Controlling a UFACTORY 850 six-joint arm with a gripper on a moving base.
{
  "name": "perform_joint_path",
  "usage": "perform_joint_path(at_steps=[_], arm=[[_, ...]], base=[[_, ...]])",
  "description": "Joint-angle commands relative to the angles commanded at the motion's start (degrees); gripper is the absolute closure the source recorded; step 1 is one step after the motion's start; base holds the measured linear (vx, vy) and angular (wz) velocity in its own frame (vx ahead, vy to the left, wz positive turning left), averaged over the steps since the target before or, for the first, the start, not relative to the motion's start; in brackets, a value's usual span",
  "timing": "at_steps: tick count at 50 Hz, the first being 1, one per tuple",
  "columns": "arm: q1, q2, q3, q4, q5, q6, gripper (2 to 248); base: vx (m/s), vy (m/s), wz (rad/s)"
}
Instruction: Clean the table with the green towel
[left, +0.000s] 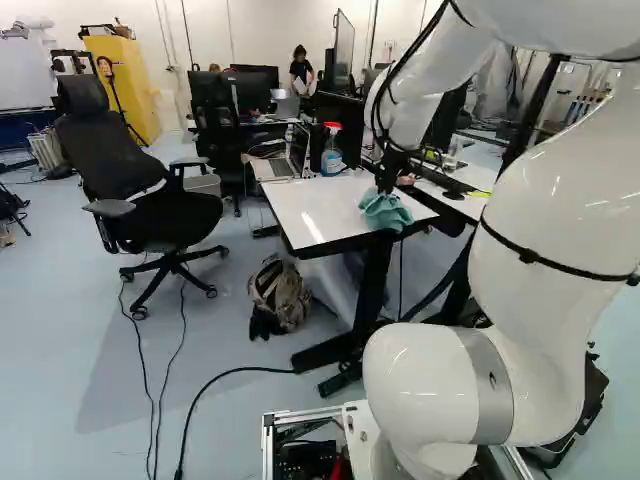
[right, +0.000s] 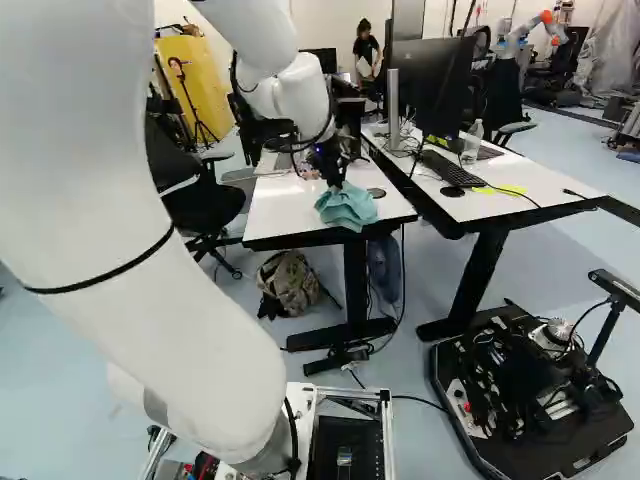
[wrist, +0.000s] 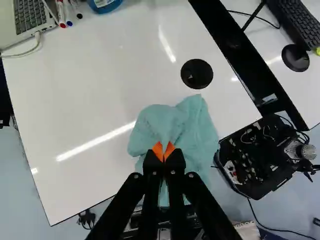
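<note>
White tabletop (wrist: 90, 90) ends beneath the overhanging green towel (wrist: 195, 130); the gripper (right: 336, 182) pinches a fold narrowly, hiding what lies under its fingers.

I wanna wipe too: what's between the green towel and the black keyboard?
The wrist view shows white tabletop, then a black strip, then the next table's white top.

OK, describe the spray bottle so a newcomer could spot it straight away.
Take the white table under the gripper. Toward its far end, beside the open laptop, stands the spray bottle; its red trigger and blue liquid set it apart from the markers.
</note>
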Motion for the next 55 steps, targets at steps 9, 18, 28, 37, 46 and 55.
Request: perform_joint_path(at_steps=[9, 18, 28, 37, 46, 55], arm=[[1.76, 1.97, 1.37, 0.0, 0.0, 0.0, 228], [3.47, 2.38, 1.78, 0.0, 0.0, 0.0, 228], [4.36, 2.55, 1.95, 0.0, 0.0, 0.0, 228], [4.53, 2.58, 1.98, 0.0, 0.0, 0.0, 228], [4.67, 2.54, 1.94, 0.0, 0.0, 0.0, 228], [5.68, 1.96, 1.36, 0.0, 0.0, 0.0, 228]], base=[[0.0, 0.0, 0.0], [0.0, 0.0, 0.0], [0.0, 0.0, 0.0], [0.0, 0.0, 0.0], [0.0, 0.0, 0.0], [0.0, 0.0, 0.0]])
